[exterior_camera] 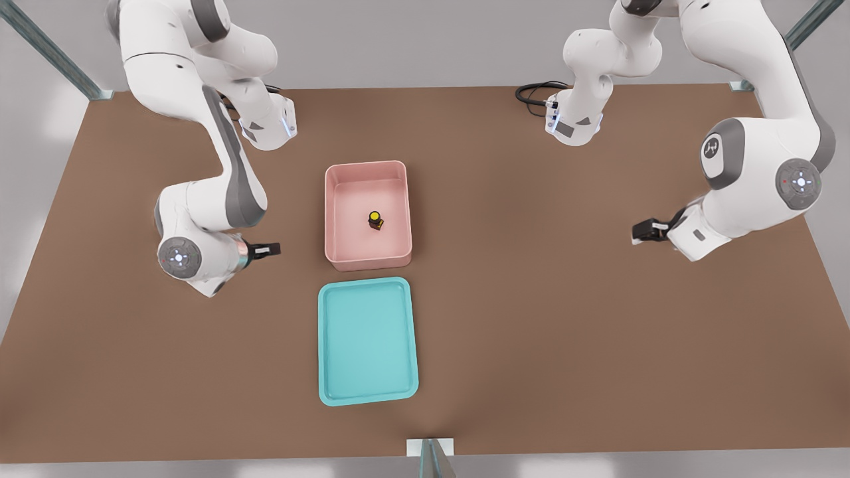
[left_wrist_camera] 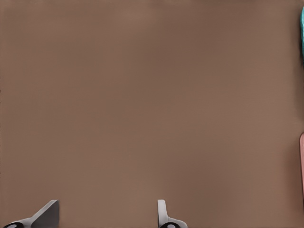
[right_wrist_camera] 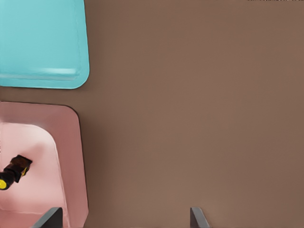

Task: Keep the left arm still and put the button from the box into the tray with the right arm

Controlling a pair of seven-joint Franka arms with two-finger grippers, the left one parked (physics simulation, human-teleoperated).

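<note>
Front view shows the button (exterior_camera: 375, 220) on the floor of the pink box (exterior_camera: 335, 199), the turquoise tray (exterior_camera: 332, 345) holding nothing, and the right arm's gripper (exterior_camera: 273, 249) beside the box, fingers spread and empty, so 0 steps are complete.

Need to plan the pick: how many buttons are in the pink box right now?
1. The yellow-capped button sits mid-floor in the pink box; none shows in the turquoise tray. The claw hangs open beside the box.
</note>
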